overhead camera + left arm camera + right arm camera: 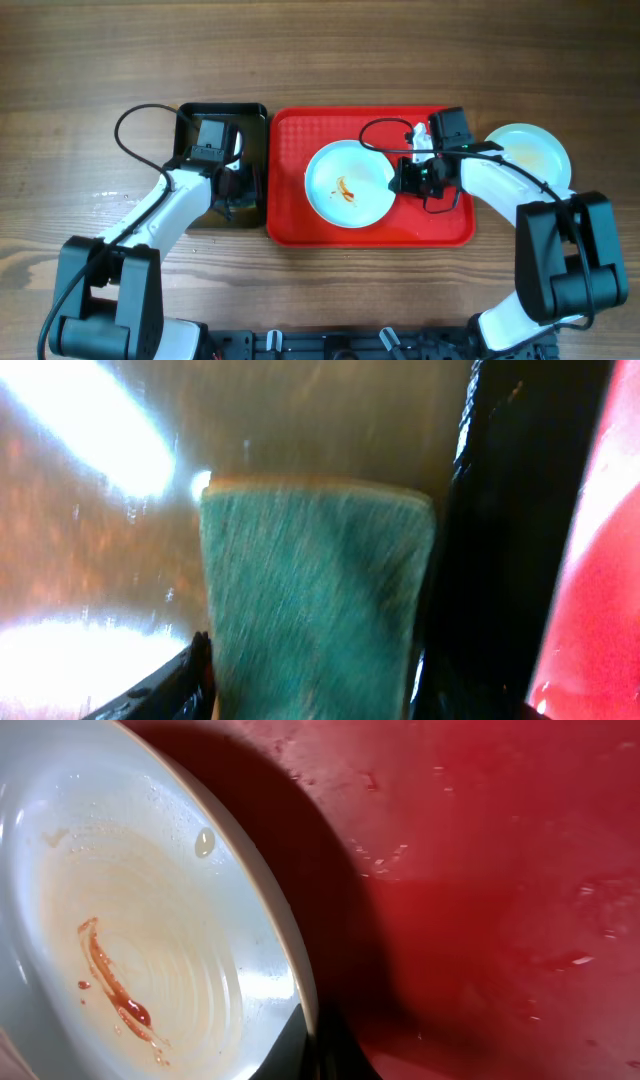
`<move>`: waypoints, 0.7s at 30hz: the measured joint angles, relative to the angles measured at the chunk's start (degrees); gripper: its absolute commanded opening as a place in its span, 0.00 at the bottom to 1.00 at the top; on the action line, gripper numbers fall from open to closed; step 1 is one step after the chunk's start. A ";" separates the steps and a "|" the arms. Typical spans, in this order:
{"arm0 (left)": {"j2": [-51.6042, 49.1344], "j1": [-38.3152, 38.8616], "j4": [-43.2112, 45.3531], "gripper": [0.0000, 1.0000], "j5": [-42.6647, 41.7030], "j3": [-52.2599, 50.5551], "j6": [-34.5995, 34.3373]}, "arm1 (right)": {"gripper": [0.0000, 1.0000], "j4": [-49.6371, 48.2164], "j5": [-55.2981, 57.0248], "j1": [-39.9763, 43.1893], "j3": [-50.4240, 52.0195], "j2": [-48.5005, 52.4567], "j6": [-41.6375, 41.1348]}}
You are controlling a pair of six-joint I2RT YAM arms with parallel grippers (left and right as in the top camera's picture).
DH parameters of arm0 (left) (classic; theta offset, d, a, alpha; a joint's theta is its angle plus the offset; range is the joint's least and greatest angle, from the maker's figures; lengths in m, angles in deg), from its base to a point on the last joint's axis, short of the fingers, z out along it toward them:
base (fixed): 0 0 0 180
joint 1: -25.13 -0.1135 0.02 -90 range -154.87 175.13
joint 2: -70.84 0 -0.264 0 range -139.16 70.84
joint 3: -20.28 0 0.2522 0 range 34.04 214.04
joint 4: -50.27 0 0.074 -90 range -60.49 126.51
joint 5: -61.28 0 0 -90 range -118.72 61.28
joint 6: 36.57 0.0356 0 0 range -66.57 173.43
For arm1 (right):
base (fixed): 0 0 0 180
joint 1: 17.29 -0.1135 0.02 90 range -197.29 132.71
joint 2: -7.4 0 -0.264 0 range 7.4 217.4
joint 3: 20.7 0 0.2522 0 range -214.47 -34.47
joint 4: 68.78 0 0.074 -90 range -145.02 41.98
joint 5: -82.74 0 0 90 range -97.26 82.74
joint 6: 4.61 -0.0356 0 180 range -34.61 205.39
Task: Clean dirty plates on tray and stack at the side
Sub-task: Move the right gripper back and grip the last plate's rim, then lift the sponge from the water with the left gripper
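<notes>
A pale blue-white plate [348,184] with an orange-red sauce smear lies on the red tray [290,215]. My right gripper [404,180] is shut on this plate's right rim; in the right wrist view its fingers [312,1055] pinch the rim of the plate [130,920], which looks tilted above the tray [480,870]. A second plate [528,152] with a brownish smudge lies on the table right of the tray. My left gripper [228,190] is over the black tray [255,115] and part open around the green sponge [315,600]. A third plate is out of view.
The black tray sits directly left of the red tray, their rims touching. Both arms' cables loop above the trays. Wooden table [80,80] surrounds everything.
</notes>
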 measured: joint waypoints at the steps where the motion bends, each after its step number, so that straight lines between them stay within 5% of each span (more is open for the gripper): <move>1: 0.00 0.00 1.68 0.63 0.00 0.00 0.00 | 0.04 -0.13 0.17 -0.46 0.00 0.00 0.00; 9: -0.04 0.00 4.70 0.57 0.22 -0.26 0.00 | 0.05 -0.44 0.74 -0.76 0.00 0.00 0.00; 11: -1.05 0.00 5.05 0.43 0.42 -0.46 0.00 | 0.05 -0.42 0.76 -0.76 0.00 0.00 0.00; 13: -2.67 0.00 5.75 0.04 0.81 -0.46 -0.15 | 0.05 -0.44 0.76 -0.76 0.00 0.00 0.00; 21: -3.15 0.00 6.36 0.04 0.85 -0.46 -0.02 | 0.04 -0.44 0.76 -0.76 0.00 0.00 0.00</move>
